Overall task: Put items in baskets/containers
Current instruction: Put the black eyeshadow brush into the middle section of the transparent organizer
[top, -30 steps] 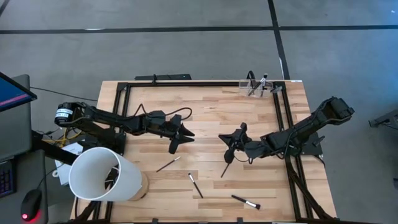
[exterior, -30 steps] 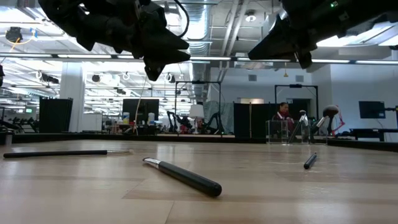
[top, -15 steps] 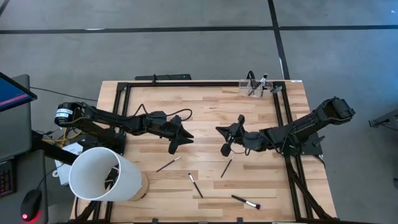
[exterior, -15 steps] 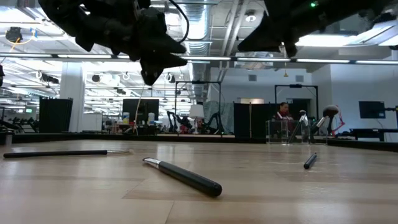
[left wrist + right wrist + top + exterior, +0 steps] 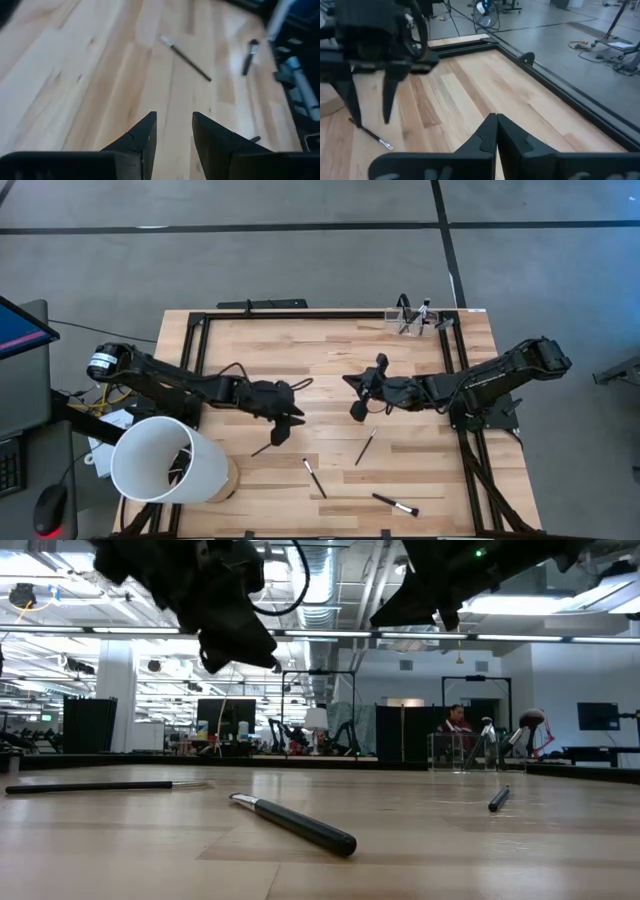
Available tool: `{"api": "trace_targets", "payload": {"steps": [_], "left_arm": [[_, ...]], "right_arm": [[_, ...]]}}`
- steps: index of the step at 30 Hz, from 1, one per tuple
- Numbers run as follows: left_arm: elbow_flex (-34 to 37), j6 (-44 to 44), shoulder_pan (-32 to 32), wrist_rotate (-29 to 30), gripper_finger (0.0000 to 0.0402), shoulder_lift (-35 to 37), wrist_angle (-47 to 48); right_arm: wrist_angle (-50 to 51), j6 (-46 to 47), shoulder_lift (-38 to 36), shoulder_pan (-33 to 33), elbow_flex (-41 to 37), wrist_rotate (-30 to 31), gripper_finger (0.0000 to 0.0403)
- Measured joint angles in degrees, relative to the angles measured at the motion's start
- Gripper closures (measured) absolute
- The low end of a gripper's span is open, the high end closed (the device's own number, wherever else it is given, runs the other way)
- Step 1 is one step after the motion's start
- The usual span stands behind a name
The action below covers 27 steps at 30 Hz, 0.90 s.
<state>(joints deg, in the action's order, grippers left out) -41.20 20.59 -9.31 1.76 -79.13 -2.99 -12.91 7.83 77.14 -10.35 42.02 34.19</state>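
Note:
Several thin dark makeup brushes lie flat on the wooden table: one (image 5: 270,445) below my left gripper, one (image 5: 366,446) near the middle, one (image 5: 314,478) and one (image 5: 396,505) toward the near edge. The small clear holder (image 5: 412,320) stands at the far right with a few brushes upright in it. My left gripper (image 5: 280,432) hovers open above the table, nothing between its fingers (image 5: 172,130). My right gripper (image 5: 358,408) hangs shut and holds nothing, its fingertips (image 5: 496,120) together above bare wood.
A big white tub (image 5: 165,460) stands upright at the near left corner. A black frame (image 5: 452,370) borders the table's far and right sides. In the low view the brushes (image 5: 295,823) lie flat, both grippers well above them.
My left gripper has swung toward the table's near edge and now stands over the brush on the left. My right gripper has risen and gone toward the far edge and the left, away from the middle brush, which lies where it was.

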Motion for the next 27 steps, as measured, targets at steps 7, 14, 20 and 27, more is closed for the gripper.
{"api": "trace_targets", "payload": {"steps": [7,14,20,27], "left_arm": [[-6.39,5.76,-0.51,1.66,0.0279,-0.83,18.77],[-5.87,10.21,-3.83,1.14,0.0279,-5.61,21.53],[-6.39,13.80,-5.87,-3.75,0.0279,-11.45,25.67],[-9.54,15.00,-7.05,-2.20,0.0279,-15.37,32.16]], "right_arm": [[0.14,-0.96,-0.02,0.00,0.00,-1.71,0.0403],[0.90,-0.89,-0.02,-1.30,0.00,-2.66,0.0403],[0.88,-0.34,-0.02,-2.99,0.00,-2.72,0.0403],[0.03,0.21,-0.02,-3.91,0.00,-2.73,0.0403]]}}
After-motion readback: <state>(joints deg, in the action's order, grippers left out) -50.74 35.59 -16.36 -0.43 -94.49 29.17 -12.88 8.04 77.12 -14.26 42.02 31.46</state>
